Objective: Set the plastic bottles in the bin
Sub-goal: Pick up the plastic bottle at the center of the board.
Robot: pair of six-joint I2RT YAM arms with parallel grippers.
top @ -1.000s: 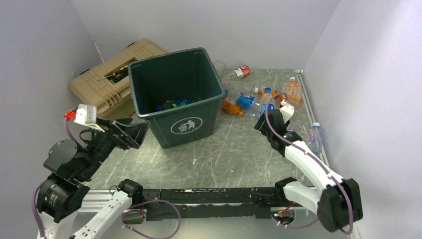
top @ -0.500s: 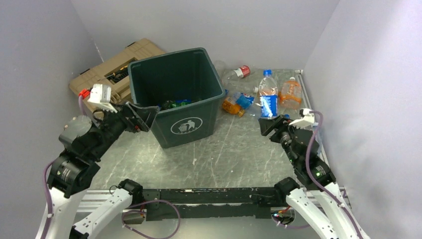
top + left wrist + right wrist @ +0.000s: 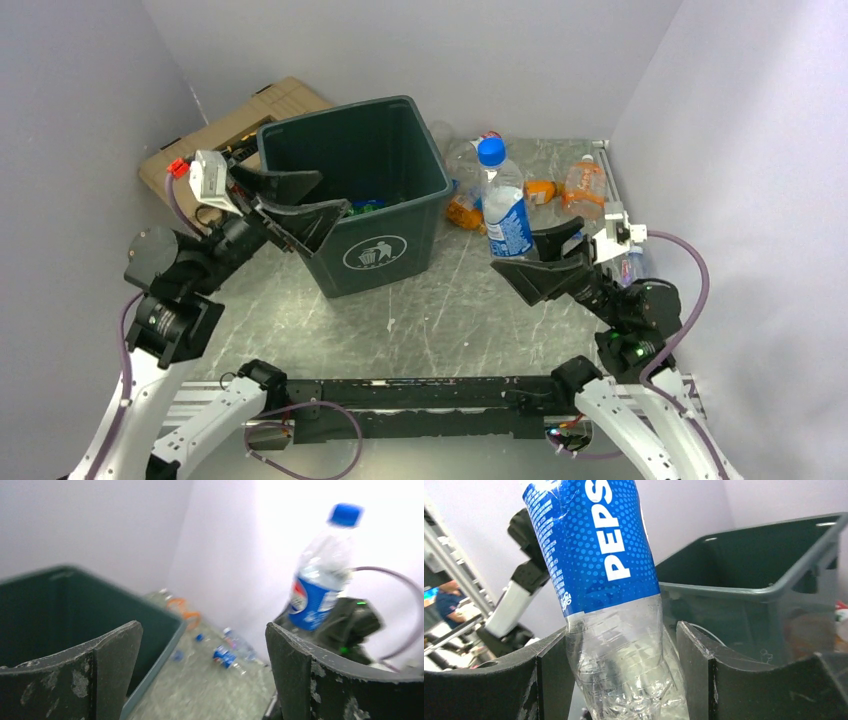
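The clear Pepsi bottle (image 3: pixel 503 205), with a blue cap and label, stands upright above the table (image 3: pixel 450 310) to the right of the green bin (image 3: pixel 400 245). Its base is clamped between the right gripper's (image 3: pixel 520 257) jaws. An orange bottle (image 3: pixel 583 187) and others lie on the table behind it. The left gripper (image 3: pixel 331 194) hangs spread wide and empty over the bin's near-left rim.

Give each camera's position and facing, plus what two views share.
Top external: high behind the robot, looking down on the bin; left arm and right arm show.
Left wrist: on the left arm, facing right past the bin; open left claw shows.
Right wrist: on the right arm, facing left toward the bin; right claw grips the Pepsi bottle.
Shared: both wrist views show bin and bottle.
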